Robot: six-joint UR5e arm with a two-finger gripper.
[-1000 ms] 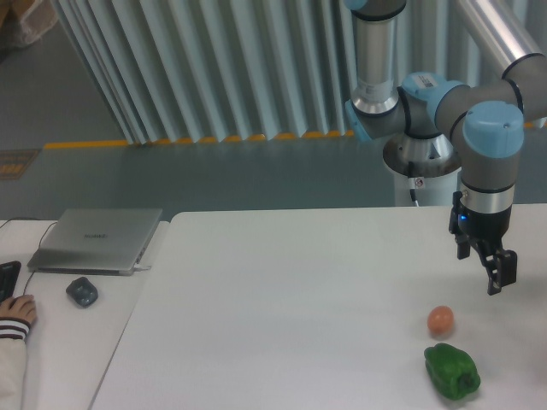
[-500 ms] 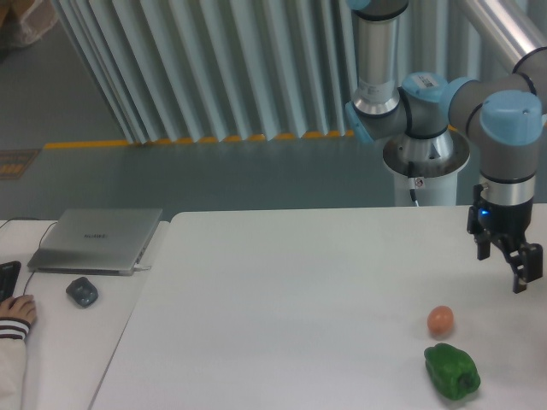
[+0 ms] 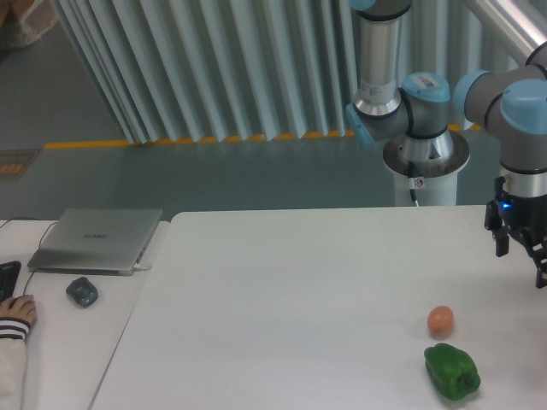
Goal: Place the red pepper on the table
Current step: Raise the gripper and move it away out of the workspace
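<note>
Gripper (image 3: 532,256) farther right, red pepper unseen

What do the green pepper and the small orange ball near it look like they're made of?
The green pepper looks like moulded plastic or rubber: saturated, uniform green with soft highlights on its lobes, though real produce can't be ruled out. The orange ball looks smooth and faintly glossy, egg-like, probably plastic; it is too small to be sure. Both rest on the white table, which reads as matte laminate.
</note>
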